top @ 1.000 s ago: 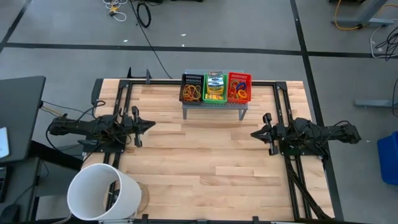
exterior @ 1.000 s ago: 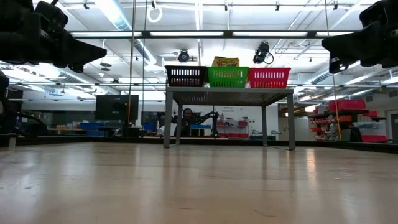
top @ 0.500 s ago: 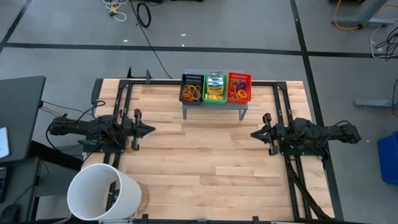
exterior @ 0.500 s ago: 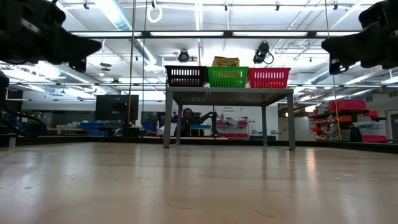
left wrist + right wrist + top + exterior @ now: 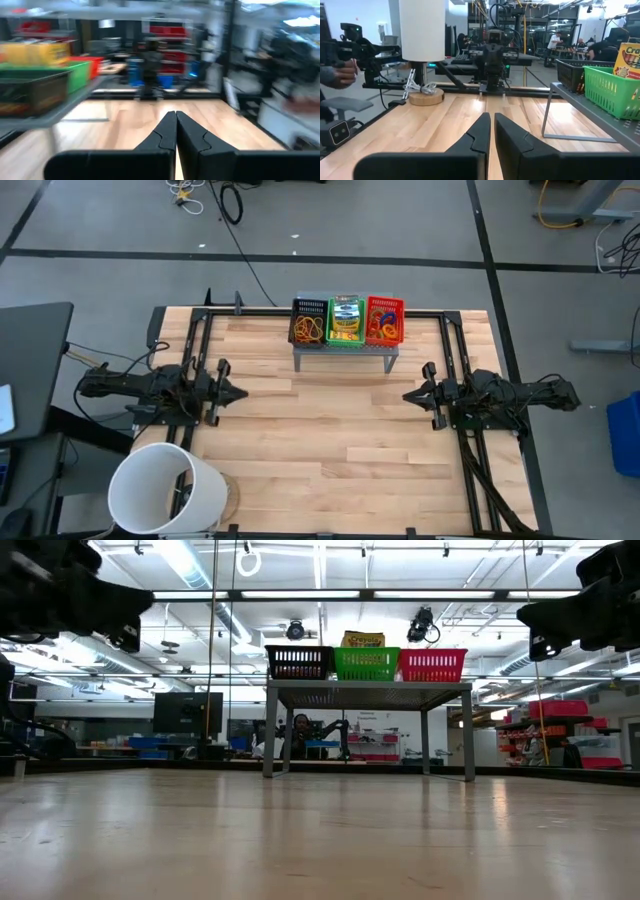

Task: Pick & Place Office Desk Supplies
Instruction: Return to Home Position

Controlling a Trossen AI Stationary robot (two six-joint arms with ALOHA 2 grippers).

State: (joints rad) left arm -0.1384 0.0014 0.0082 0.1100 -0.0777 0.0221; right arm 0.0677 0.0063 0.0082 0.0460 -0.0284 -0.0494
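Far from both jaws, trays on stand

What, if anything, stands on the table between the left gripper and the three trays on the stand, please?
Nothing visible does. Only bare table lies between the left gripper and the stand holding the trays; the white bucket sits off in a corner, out of that line.
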